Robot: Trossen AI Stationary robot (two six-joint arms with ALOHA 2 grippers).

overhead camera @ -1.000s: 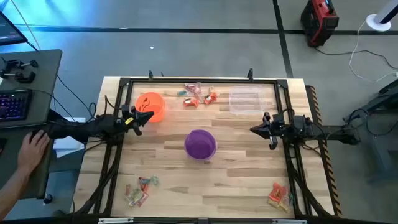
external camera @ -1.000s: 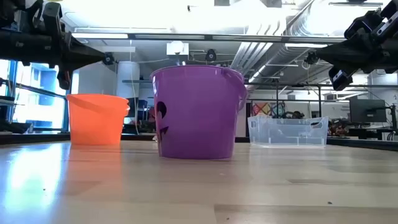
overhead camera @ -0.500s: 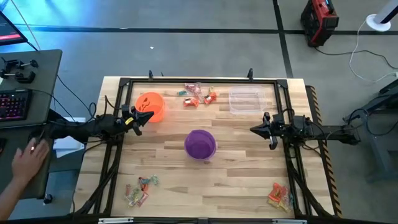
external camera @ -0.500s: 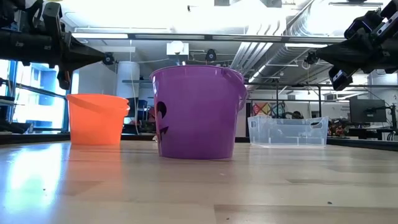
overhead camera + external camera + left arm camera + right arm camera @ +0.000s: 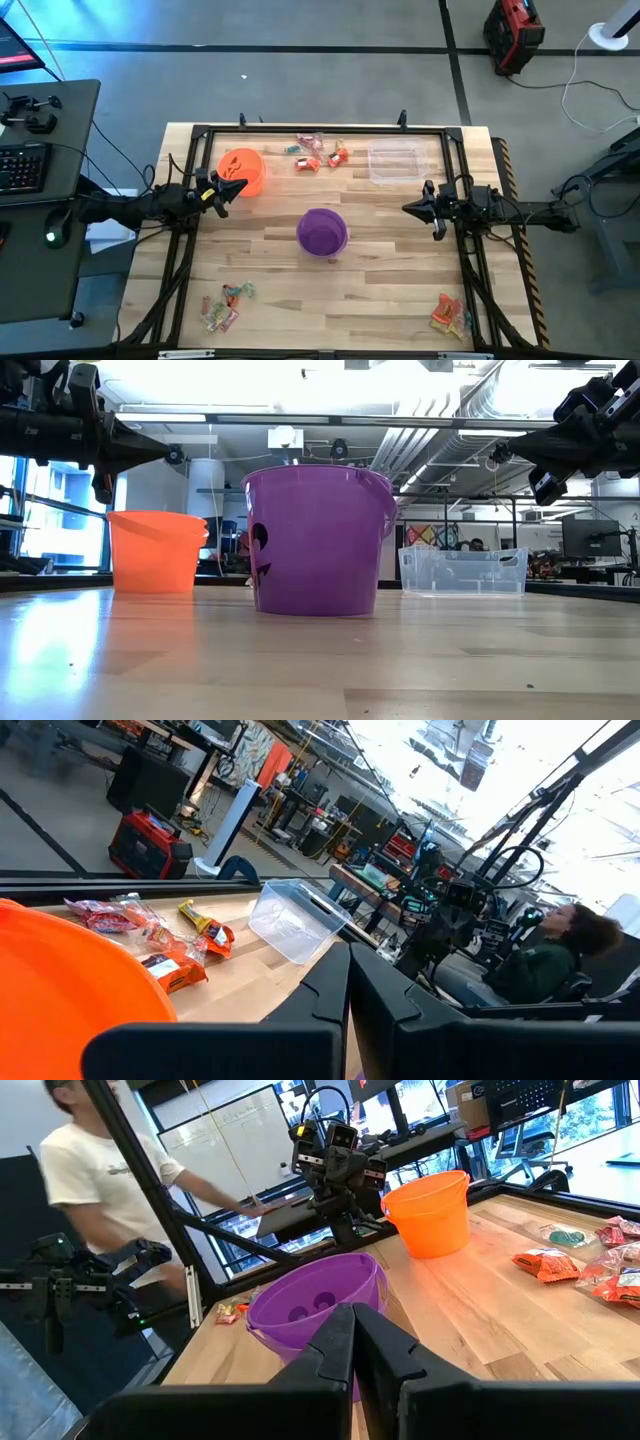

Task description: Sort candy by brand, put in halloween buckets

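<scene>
Hovering above the table's left side, the left gripper [image 5: 240,184] has its jaws together and empty, tip just beside the orange bucket [image 5: 243,170], which stands near the far-left corner. A candy pile [image 5: 222,305] lies at the near-left edge. The purple bucket [image 5: 322,232] stands upright mid-table, well apart from both grippers. More candy, far pile [image 5: 318,152], lies along the far edge between the orange bucket and a clear plastic tub [image 5: 393,160]. The right gripper [image 5: 406,208] hangs over the right side, jaws together, holding nothing. A third candy pile, near-right [image 5: 450,314], sits at the near-right corner.
</scene>
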